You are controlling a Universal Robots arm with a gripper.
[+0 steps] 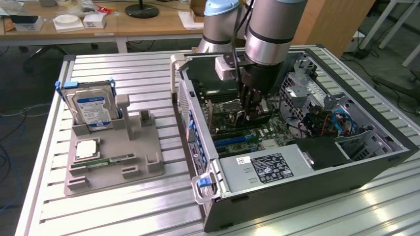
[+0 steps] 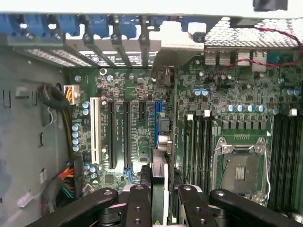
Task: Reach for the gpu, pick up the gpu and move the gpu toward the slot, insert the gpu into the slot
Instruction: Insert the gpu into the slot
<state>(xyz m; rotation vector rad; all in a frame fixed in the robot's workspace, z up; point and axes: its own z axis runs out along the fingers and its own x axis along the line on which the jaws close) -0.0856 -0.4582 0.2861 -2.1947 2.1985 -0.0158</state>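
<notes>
Now hand [image 2: 162, 193] grips gpu [image 2: 164, 125] inside case [image 1: 328, 169]; slatted aluminium table [image 1: 118, 209], wooden desks [image 1: 154, 25] behind.

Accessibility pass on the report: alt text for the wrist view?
Black metal fingers grip a thin dark gpu card edge-on over a green motherboard inside an open grey computer case, close to a blue expansion slot. A silver-framed processor socket sits further along the board.

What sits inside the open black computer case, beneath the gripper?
Inside the black computer case, a green motherboard with expansion slots and a processor socket. The gripper holds the thin dark gpu card edge-on above them; the board directly under the card is covered.
</notes>
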